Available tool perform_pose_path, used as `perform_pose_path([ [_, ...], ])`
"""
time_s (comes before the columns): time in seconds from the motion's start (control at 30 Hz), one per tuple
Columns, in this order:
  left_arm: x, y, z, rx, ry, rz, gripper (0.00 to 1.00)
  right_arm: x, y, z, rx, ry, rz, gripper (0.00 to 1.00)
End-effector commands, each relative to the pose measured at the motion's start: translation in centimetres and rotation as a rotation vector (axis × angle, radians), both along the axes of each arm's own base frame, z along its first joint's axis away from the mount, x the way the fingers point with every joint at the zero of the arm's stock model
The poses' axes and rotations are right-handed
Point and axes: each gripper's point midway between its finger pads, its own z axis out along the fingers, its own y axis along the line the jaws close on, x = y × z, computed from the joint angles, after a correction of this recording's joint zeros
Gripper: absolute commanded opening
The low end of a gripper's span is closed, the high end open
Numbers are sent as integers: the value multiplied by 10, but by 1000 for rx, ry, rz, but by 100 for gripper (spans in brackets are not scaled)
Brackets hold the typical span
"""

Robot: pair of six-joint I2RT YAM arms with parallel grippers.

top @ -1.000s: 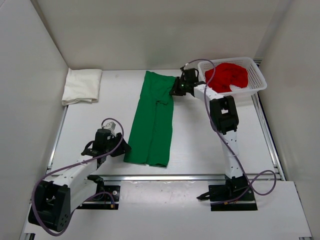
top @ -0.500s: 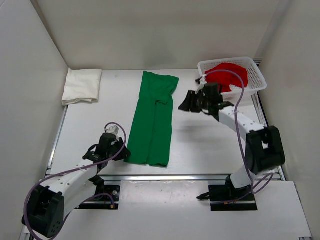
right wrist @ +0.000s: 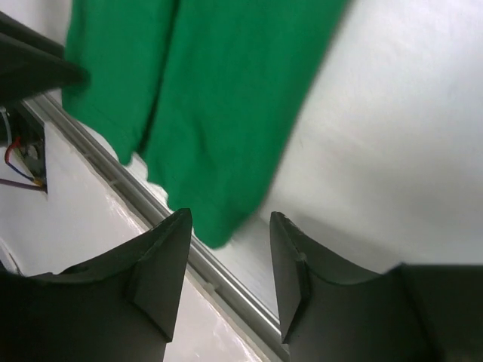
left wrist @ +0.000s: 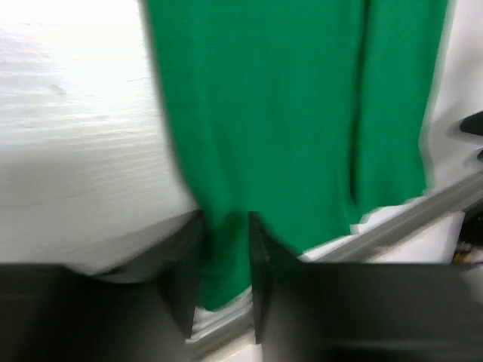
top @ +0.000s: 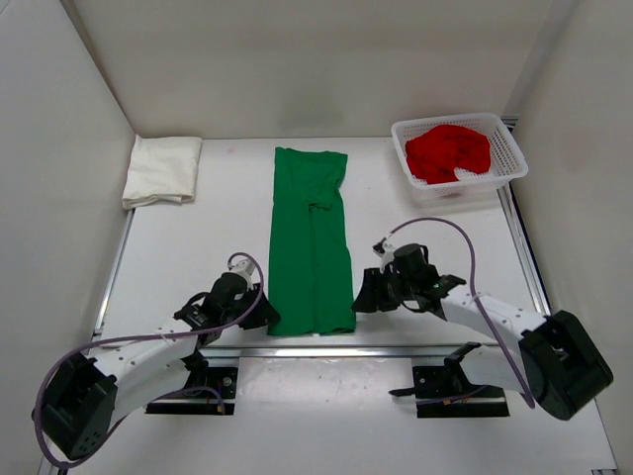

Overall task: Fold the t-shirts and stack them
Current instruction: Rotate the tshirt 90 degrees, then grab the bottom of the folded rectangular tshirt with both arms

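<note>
The green t-shirt (top: 311, 237) lies as a long narrow strip down the middle of the table, its near end by the front rail. At its near left corner sits my left gripper (top: 267, 318); in the left wrist view the gripper (left wrist: 225, 283) has a narrow gap, with the edge of the green t-shirt (left wrist: 302, 113) lying flat in it. My right gripper (top: 358, 300) is at the near right corner. In the right wrist view it (right wrist: 226, 260) stands open, with the corner of the green t-shirt (right wrist: 215, 222) just ahead of its fingertips. The cream-white t-shirt (top: 161, 169) lies folded at the back left. The red t-shirt (top: 448, 150) is bunched in the basket.
A white mesh basket (top: 511, 168) stands at the back right. The metal front rail (top: 316, 350) runs just under the green shirt's near end. White walls close in the table on the left, back and right.
The right gripper let go of the green shirt's far right corner, opened and swung to its near right corner. The left gripper moved right to the near left corner, jaws narrowing. The shirt now lies straighter.
</note>
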Motion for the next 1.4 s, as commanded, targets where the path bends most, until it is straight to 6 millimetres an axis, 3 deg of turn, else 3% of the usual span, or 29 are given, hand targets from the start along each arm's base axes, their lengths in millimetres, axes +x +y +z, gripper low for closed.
perform_pose_path([
  [0.0,10,6,14,-11,-17,29,45,-16,-9,-10,7,29,-51,45],
  [0.07,19,26,17,13,-32,84,61,-22,-9,-12,30,45,-72,44],
  [0.13,15,36,12,30,-29,78,98,-29,-6,-16,27,59,-59,44],
  [0.2,9,33,10,29,-15,49,99,-33,-1,-15,34,64,-43,44],
  [0.27,-6,26,-4,47,25,-5,99,-36,3,-18,37,76,-34,42],
  [0.37,-22,15,-13,0,51,-48,98,-38,4,-19,41,102,-27,41],
  [0.4,-25,14,-15,-9,59,-47,88,-36,6,-17,43,96,-26,41],
  [0.47,-27,18,-20,-8,72,-36,55,-36,5,-19,36,106,-23,38],
  [0.63,-34,14,-23,20,96,-88,36,-33,12,-16,71,98,-10,35],
  [0.83,-43,9,-28,29,132,-120,28,-34,20,-10,96,98,20,35],
  [1.03,-45,11,-23,26,133,-132,22,-38,24,-10,104,105,36,10],
  [1.13,-53,12,-26,27,158,-150,28,-42,24,-10,96,107,44,4],
  [1.27,-62,13,-30,19,186,-160,47,-47,20,-14,72,116,47,2],
  [1.37,-60,17,-31,20,179,-146,45,-47,19,-14,72,112,45,2],
])
